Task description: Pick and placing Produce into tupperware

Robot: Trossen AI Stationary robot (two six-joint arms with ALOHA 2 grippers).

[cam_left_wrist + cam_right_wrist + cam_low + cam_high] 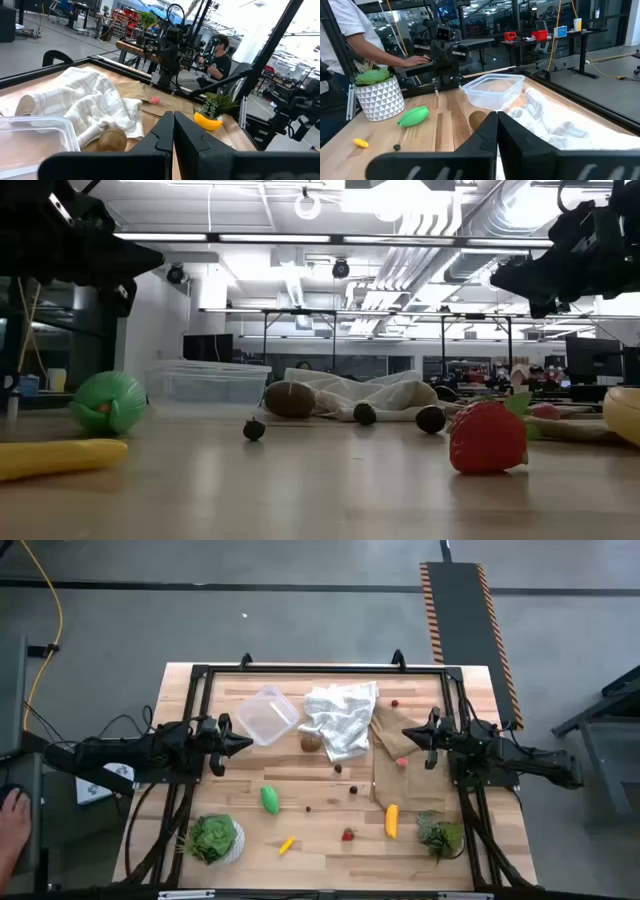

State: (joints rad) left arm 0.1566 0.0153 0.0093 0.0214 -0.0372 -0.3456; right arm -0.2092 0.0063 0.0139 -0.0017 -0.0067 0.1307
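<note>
Left tool [243, 741] closed and empty beside clear tupperware [265, 715], right tool [409, 735] closed over brown paper, no legible writing

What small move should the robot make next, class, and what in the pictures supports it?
Probably open the left gripper and reach for the brown kiwi-like ball. Its fingers look closed and empty, the ball lies close beside the clear tupperware, and the tupperware appears empty. The right gripper, also closed, waits over the brown paper.
</note>
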